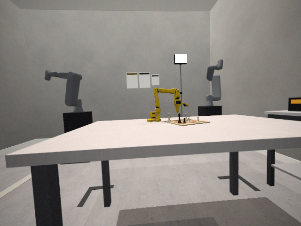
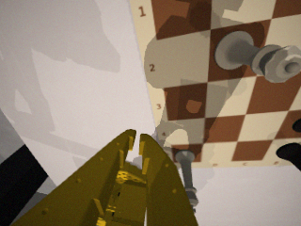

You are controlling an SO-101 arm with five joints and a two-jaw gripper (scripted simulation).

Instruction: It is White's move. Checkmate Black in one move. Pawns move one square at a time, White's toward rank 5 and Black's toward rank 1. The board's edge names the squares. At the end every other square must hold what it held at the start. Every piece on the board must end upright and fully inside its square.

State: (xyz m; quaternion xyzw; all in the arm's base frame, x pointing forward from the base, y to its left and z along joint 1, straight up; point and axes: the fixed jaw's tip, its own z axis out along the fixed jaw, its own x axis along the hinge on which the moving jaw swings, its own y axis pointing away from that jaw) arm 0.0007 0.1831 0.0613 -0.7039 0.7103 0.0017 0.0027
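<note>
Board [image 2: 263,162] fills the upper right of the wrist view; its rank-number edge runs down the middle of the frame, digits 1 to 3 readable, lower ones faint. One large white piece [image 2: 256,54] stands in the upper right, around rank 2, well inside the board. A second white piece [image 2: 187,171] stands at the lower corner of the board, just right of the gripper [image 2: 136,141] and partly hidden behind it. Dark pieces [image 2: 292,153] sit at the right margin, cut off. Which white piece gives the mate cannot be told from here.

Gripper: jaws together, nothing between them. Tips hang over the board's edge near rank 4, above the surface.

Exterior view: arm [image 1: 165,97] bent over the near-left part of the board, pieces small and clustered on the table [image 1: 146,138].

Risks, as judged:
- Jaws must spread before any descent; coming down closed would knock a piece over.
- The corner piece is right beside the jaw; opening or swinging right could tip it.
- A toppled or shifted bystander piece spoils the end condition.

Room: bare table to the left of the board edge gives free space for opening and realigning; right side is crowded.
</note>
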